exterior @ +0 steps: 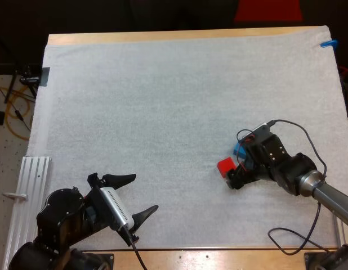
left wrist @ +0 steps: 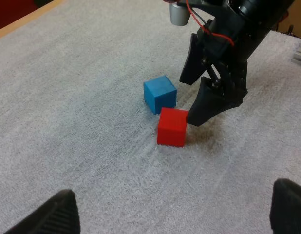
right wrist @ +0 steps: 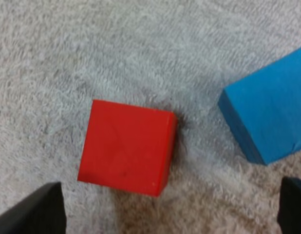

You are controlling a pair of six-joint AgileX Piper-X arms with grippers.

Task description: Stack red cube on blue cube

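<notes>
The red cube [exterior: 225, 166] lies on the white mat toward the right, and the blue cube [exterior: 238, 151] sits just behind it, partly hidden by my right arm. My right gripper [exterior: 235, 167] is open and low over the mat, right beside the red cube. From the left wrist, the red cube [left wrist: 172, 127] and blue cube [left wrist: 159, 93] almost touch at a corner, and one finger of the right gripper [left wrist: 185, 101] reaches the red cube's side. Just beyond my right fingertips [right wrist: 38, 212] lies the red cube [right wrist: 126, 146], with the blue cube [right wrist: 267, 112] beside it. My left gripper [exterior: 141, 196] is open near the front edge.
A ribbed metal rail [exterior: 29, 197] runs along the mat's left edge beside my left arm. The mat [exterior: 163, 101] stretches bare toward the far side. The wooden table edge [exterior: 219, 256] shows at the front.
</notes>
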